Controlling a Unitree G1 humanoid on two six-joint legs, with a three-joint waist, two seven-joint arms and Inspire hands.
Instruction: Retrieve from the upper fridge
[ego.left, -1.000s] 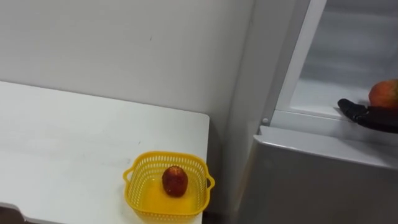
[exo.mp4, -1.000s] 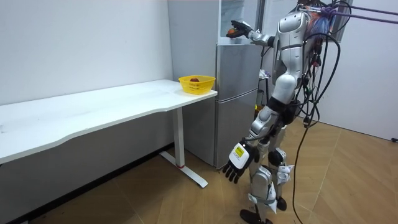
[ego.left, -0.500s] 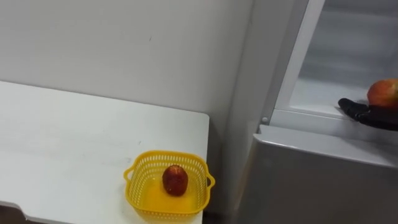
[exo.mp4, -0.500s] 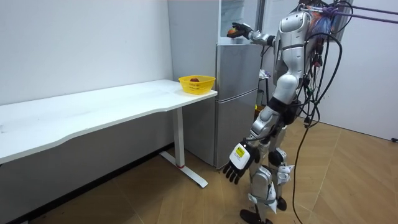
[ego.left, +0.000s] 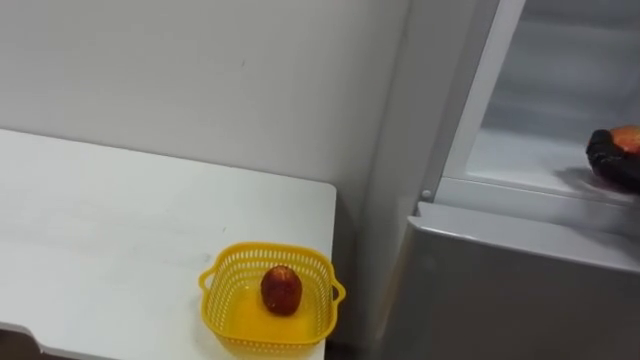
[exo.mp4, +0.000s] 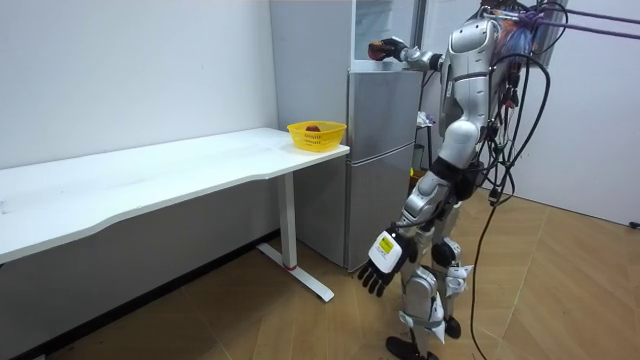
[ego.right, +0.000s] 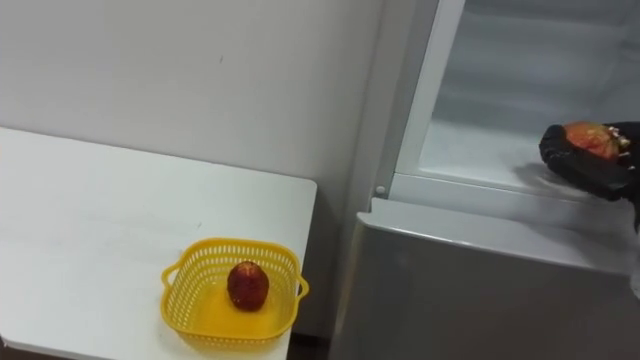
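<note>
Basket (ego.left: 270, 248) on table (ego.left: 120, 230) holds one apple (ego.left: 281, 290); R hand (ego.right: 568, 160) clamped on 2nd apple (ego.right: 590, 138) in upper fridge (ego.right: 480, 150).

Inside the open upper fridge compartment, the white shelf floor (ego.right: 480, 150) lies bare to the left of the black right hand (ego.right: 592, 162), which is curled round a red apple (ego.right: 590, 138) at the front lip. The pale upright frame edge (ego.right: 415, 90) bounds that opening on the left, and the closed grey lower door (ego.right: 480, 280) bounds it below. On the white table (ego.right: 90, 210), the yellow mesh plastic basket (ego.right: 232, 336) takes the corner nearest the fridge. Broad bare tabletop lies to the basket's left and behind it, up to the wall.
</note>
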